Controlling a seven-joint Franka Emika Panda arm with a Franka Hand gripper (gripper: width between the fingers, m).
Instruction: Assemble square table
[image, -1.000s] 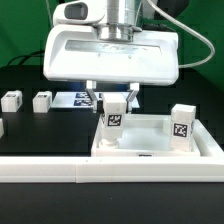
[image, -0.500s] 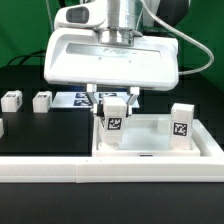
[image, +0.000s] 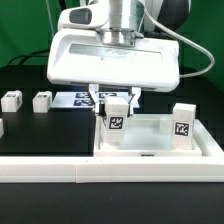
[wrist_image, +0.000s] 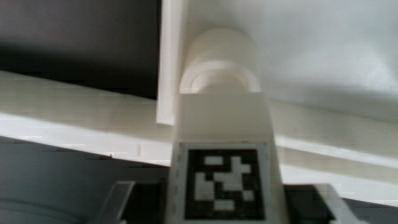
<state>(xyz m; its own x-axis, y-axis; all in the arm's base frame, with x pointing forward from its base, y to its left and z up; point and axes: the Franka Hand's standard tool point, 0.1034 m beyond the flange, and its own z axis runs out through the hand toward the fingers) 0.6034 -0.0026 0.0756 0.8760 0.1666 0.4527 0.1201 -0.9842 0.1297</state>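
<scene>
The square table top (image: 150, 148) is a white slab with a raised rim, lying at the exterior view's right. My gripper (image: 117, 102) is shut on a white tagged leg (image: 116, 122) and holds it upright over the slab's corner on the exterior view's left. In the wrist view the leg (wrist_image: 222, 150) fills the middle, its tag facing the camera, with the slab's rounded corner socket (wrist_image: 221, 65) just beyond its tip. A second leg (image: 181, 123) stands upright on the slab at the exterior view's right.
Two loose legs (image: 11, 100) (image: 42, 101) lie on the black table at the exterior view's left, and another (image: 2, 127) shows at the edge. The marker board (image: 72, 99) lies behind the gripper. A long white rail (image: 60, 172) runs along the front.
The gripper and the held leg have shifted slightly toward the exterior view's right. The slab and the second leg have too.
</scene>
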